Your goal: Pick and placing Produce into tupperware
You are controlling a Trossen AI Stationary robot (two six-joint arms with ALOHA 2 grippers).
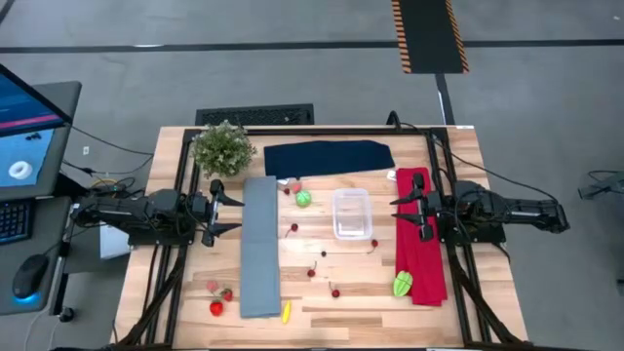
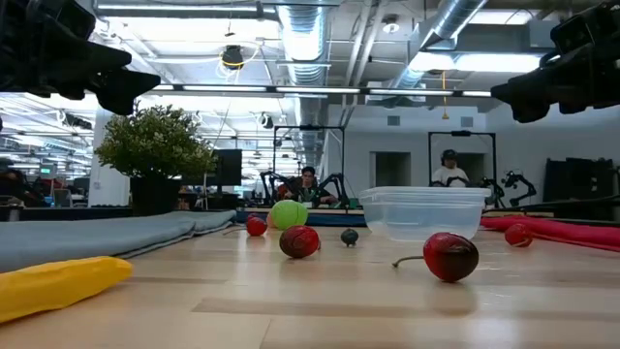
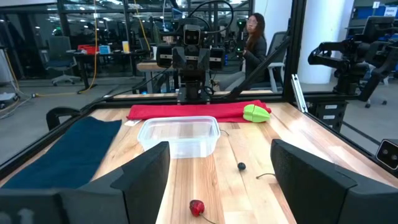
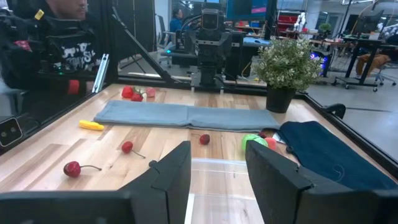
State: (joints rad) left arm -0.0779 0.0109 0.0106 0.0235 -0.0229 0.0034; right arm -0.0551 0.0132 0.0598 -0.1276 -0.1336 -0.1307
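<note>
Nothing is in the small clear plastic tub with rounded corners (image 1: 351, 214) yet; it sits near the middle of the wooden tabletop (image 1: 370, 292), between the two arms. The left claw (image 1: 237, 214) hangs over the left side, by the long grey cloth (image 1: 260, 246), spread wide and holding nothing. The right claw (image 1: 394, 209) hangs over the long red cloth (image 1: 419, 234), about half open and holding nothing too. I think the tiny dark red cherries (image 1: 334, 292) could go wrong first: they are small and round, so a claw could nudge one and make it roll away. The tub looks light, so a bump could push it. One lime-green lumpy piece (image 1: 403, 284) lies on the red cloth, and a claw could pinch the cloth along with it. I count one tub, two lime-green pieces, with the round one (image 1: 304, 199) left of the tub, about five cherries, about three red strawberry pieces (image 1: 216, 308) at the near left, one more small reddish piece (image 1: 295, 185) by the round green one, and one yellow stick-shaped piece (image 1: 286, 312).
</note>
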